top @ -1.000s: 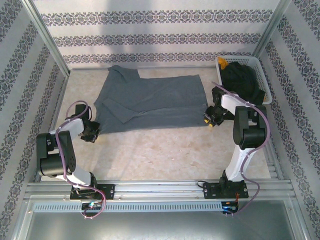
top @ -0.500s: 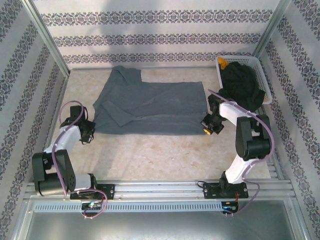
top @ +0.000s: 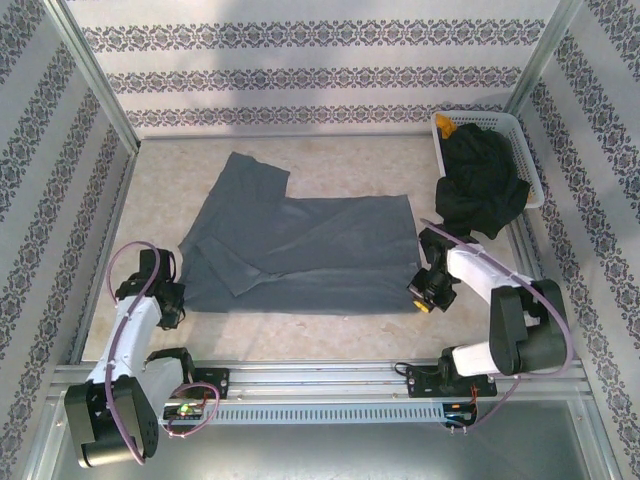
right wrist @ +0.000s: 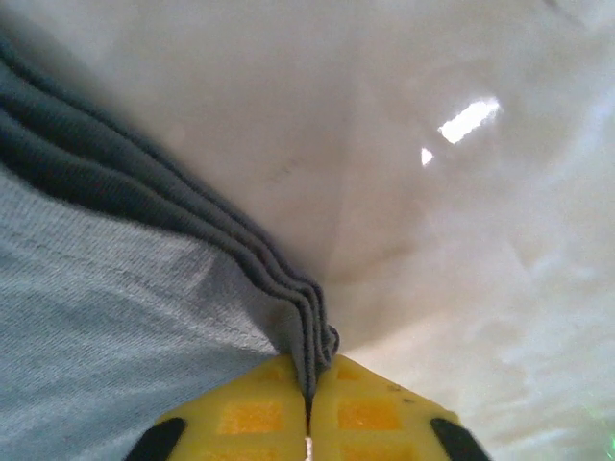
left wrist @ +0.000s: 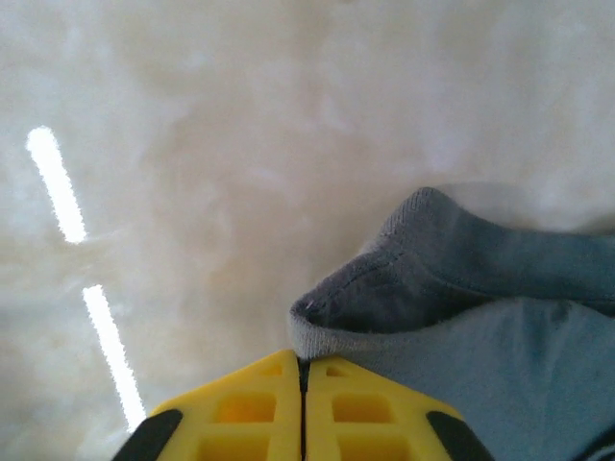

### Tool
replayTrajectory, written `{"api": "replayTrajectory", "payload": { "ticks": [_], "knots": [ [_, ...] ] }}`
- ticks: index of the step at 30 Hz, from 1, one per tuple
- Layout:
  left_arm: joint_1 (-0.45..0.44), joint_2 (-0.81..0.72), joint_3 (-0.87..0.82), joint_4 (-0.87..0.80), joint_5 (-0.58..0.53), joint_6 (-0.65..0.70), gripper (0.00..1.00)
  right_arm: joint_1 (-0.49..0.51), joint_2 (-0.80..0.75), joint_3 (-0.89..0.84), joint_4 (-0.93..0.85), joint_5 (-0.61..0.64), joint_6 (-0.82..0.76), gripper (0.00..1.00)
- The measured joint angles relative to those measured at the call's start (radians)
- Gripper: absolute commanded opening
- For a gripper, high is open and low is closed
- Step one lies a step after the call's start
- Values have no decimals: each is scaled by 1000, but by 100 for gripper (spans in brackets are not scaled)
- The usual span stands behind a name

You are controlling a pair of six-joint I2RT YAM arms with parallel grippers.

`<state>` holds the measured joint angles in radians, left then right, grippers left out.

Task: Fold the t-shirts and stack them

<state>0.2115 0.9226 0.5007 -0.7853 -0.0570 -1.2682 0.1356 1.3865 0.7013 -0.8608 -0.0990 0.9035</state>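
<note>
Progress: the slate blue-grey cloth t-shirt [top: 300, 250] lay spread on the pale mottled table [top: 330, 335], centre to left. It was partly doubled: overlapping layers showed along its near-left part, and the right wrist view showed several stacked edges [right wrist: 288, 279]. My reading was that one fold was in hand and not finished. No tidy packet had been made and no stack started. The black cloth t-shirt [top: 482, 185] sat crumpled in the white plastic lattice basket [top: 480, 119] at far right, spilling over its near rim, untouched by either arm. A small yellow-orange object [top: 447, 128] lay in the basket's far-left corner.

Claws: the left gripper [top: 170, 305] was at the near-left corner. Its yellow fingers [left wrist: 250, 403] were pressed together with the grey hem curling up to their tips, so I judged it pinched. The right gripper [top: 428, 295] was clenched on the near-right corner, the layers running in between its fingers [right wrist: 384, 413].

Orientation: the long axis ran left to right, and the near hem was roughly parallel to the table's near edge. A narrower flap reached toward the far left. No collar was visible, so I could not tell the neck end.
</note>
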Motion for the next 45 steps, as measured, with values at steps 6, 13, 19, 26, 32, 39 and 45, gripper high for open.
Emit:
{"api": "replayTrajectory", "payload": {
  "ticks": [6, 13, 19, 26, 32, 39, 45],
  "knots": [
    [-3, -56, 86, -72, -7, 23, 44, 23, -133, 18, -12, 4, -25, 42],
    [-248, 5, 126, 35, 150, -34, 49, 153, -145, 63, 227, -217, -124, 52],
    [-465, 97, 64, 192, 206, -200, 49, 248, -77, 100, 404, -377, -133, 52],
    [-547, 267, 64, 307, 214, -293, 46, 288, -16, 119, 528, -476, -114, 55],
    [-559, 279, 79, 280, 205, -313, 45, 301, -11, 134, 589, -521, -88, 55],
    [-560, 307, 82, 290, 203, -330, 36, 301, 8, 135, 612, -532, -69, 54],
    [-560, 353, 93, 303, 202, -332, 16, 301, 12, 135, 612, -531, -69, 53]
  ]
}}
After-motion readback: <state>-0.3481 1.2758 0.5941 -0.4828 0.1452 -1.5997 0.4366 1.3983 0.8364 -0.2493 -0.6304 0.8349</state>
